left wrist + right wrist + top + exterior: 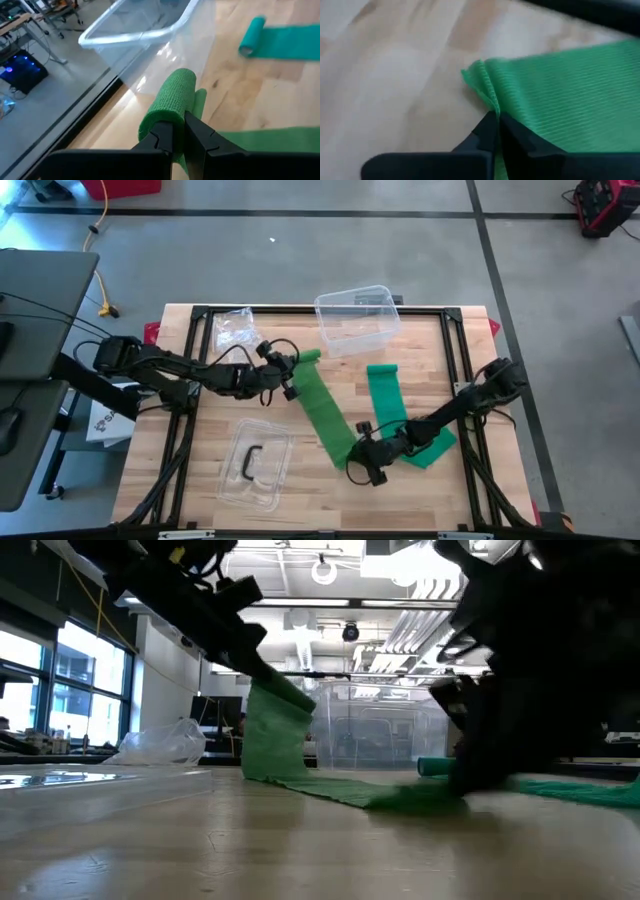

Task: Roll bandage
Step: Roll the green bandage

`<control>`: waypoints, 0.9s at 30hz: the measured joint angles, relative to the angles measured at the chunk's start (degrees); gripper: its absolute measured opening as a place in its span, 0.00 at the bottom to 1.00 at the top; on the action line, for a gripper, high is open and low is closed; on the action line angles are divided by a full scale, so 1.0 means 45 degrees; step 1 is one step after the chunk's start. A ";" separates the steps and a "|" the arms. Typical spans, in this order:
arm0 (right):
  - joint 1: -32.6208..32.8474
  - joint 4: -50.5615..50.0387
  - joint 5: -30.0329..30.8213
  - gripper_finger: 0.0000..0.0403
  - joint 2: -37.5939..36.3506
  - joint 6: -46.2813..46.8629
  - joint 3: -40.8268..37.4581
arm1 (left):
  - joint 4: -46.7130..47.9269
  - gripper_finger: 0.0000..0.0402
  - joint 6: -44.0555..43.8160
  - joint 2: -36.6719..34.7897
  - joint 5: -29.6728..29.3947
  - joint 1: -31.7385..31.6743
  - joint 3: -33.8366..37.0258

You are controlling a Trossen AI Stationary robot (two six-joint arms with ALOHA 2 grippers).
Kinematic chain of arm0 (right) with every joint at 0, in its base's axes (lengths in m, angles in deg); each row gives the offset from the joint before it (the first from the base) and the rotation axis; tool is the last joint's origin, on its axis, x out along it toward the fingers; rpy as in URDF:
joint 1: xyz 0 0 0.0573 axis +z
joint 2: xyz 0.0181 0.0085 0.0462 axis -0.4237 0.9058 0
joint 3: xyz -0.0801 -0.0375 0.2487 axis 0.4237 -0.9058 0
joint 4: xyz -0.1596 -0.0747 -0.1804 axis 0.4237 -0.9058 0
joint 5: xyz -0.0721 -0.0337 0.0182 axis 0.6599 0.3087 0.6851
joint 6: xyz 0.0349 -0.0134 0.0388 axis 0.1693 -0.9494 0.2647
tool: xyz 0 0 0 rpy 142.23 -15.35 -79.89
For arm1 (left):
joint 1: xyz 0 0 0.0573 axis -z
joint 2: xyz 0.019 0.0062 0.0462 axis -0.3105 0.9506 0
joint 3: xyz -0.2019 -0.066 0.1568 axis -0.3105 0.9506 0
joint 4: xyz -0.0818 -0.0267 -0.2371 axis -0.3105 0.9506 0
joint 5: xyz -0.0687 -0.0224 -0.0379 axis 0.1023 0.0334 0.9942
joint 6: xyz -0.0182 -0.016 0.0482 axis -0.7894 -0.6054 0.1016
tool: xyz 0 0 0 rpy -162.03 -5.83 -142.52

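While both arms are working over the pale wood table [210,490], each gripper is pinching an end of one long strip:

Bandage: the green bandage [325,417], a stretchy crepe ribbon with fine ribbing, is lying diagonally between the two grippers, its upper end curled into a loose roll.

Left gripper: the left gripper [178,131] is clamping its fingers together on the rolled end, which is bulging as a soft green tube just beyond the fingertips and lifting off the wood.

Right gripper: the right gripper [496,119] is squeezing the opposite end against the tabletop, the fabric gathering into small pleats at the fingertips.

Left arm: reaching in nearly level from the table's left edge, wrist pointing toward the clear bin [356,320].

Right arm: stretching in from the right edge, wrist dipping low to the surface.

Second bandage: another green strip [392,408] is lying flat beneath the right arm, one end rolled tight.

Plastic: a crumpled clear bag [235,326] is sitting beyond the left gripper; a flat clear lid [255,463] with a dark handle is lying near the front edge.
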 joint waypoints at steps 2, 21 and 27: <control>-0.0135 0.0152 0.0435 0.01 -0.0856 -0.0473 0.0046 | 0.0324 0.04 0.0063 0.0037 0.0303 -0.0435 0.0000; 0.2285 -0.4093 0.6510 0.00 -0.7977 -0.5411 0.5094 | -0.0975 0.04 -0.0724 0.1179 0.2564 0.1595 -0.0003; 0.1830 -0.5315 0.7444 0.00 -0.7413 -0.7034 0.7913 | -0.1125 0.04 -0.1593 0.1279 0.3931 0.2210 -0.0002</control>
